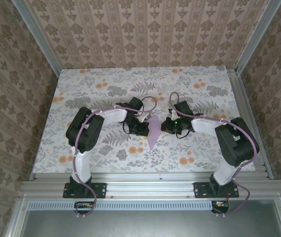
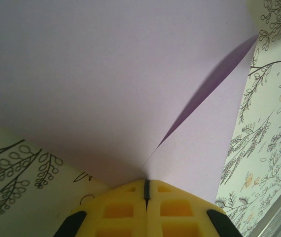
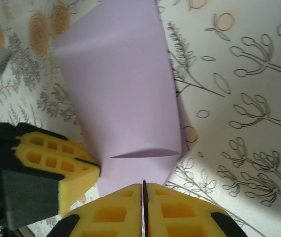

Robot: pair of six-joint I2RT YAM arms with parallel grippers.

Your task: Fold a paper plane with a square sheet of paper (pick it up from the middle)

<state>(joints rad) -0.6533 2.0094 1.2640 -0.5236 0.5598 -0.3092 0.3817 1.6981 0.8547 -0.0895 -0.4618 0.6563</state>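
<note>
The square sheet of paper [image 1: 153, 132] is pale lilac, folded over with a crease, and narrows to a point toward the near edge of the table. It sits between my two grippers at the table's middle. My left gripper [image 1: 144, 127] is shut on the paper's left side. In the left wrist view the paper [image 2: 106, 74] spreads out from the closed yellow fingertips [image 2: 147, 181]. My right gripper [image 1: 164, 126] meets the paper from the right. Its jaws [image 3: 144, 183] are slightly apart at the edge of the paper [image 3: 125, 89], with the left gripper's yellow finger [image 3: 56, 158] beside it.
The floral tabletop [image 1: 106, 84] extends around the paper on all sides. Patterned walls enclose the left, back and right. An aluminium rail [image 1: 145, 178] runs along the near edge where both arm bases are bolted.
</note>
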